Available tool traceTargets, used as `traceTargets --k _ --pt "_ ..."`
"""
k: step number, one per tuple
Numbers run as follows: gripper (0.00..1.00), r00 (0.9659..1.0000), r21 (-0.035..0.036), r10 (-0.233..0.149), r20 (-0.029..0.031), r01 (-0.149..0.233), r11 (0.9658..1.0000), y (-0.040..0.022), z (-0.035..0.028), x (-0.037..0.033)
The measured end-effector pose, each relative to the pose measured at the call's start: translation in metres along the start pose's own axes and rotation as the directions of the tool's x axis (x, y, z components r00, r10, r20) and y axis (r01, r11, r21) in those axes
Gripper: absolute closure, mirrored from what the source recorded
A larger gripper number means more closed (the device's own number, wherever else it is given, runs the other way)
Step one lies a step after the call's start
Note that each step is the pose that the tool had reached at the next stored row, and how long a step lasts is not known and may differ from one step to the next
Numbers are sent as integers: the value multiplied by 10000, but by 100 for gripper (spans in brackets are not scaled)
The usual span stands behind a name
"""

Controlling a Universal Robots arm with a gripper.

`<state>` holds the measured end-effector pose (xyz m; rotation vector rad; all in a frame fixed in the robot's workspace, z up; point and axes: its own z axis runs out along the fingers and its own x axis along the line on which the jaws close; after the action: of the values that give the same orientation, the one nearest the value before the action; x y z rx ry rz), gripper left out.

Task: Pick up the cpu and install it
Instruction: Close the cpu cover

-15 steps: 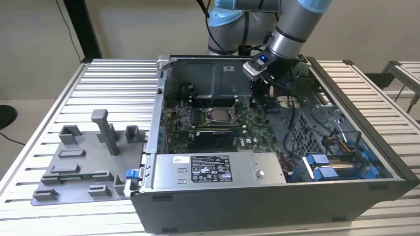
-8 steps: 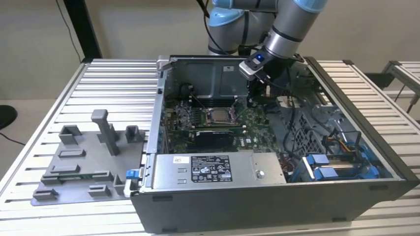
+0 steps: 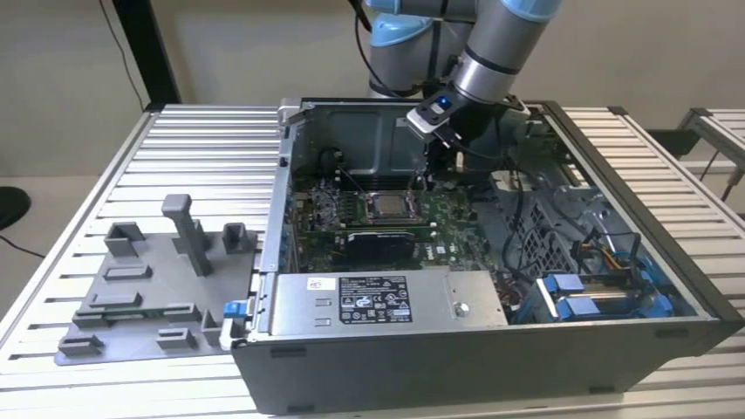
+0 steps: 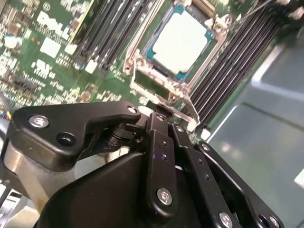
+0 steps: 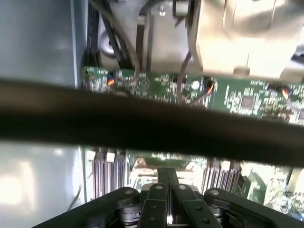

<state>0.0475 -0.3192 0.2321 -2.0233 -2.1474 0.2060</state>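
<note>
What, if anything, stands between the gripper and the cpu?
Nothing visible. The cpu lies with its top uncovered in the motherboard socket, and the gripper hangs close beside that socket.

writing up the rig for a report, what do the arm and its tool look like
The arm is built of silver-grey tubes with light blue joint caps. A small pale box with a blue light sits near its wrist. The tool is black, with jointed link fingers held by silver screws.
</note>
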Motion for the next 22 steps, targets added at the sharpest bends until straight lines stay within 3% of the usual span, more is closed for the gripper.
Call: traceTargets --k 10,15,18,20,22 --pt "100 10000 -1 -2 -6 2 10000 -268 63 15" --pt "100 10000 -1 -2 -5 2 10000 -355 83 20" --pt "100 10000 -3 -1 -6 1 10000 -471 114 27" --pt "100 10000 -60 -4 -1 4 10000 -561 139 33" --pt "100 10000 -175 -6 6 6 9998 -647 164 39"
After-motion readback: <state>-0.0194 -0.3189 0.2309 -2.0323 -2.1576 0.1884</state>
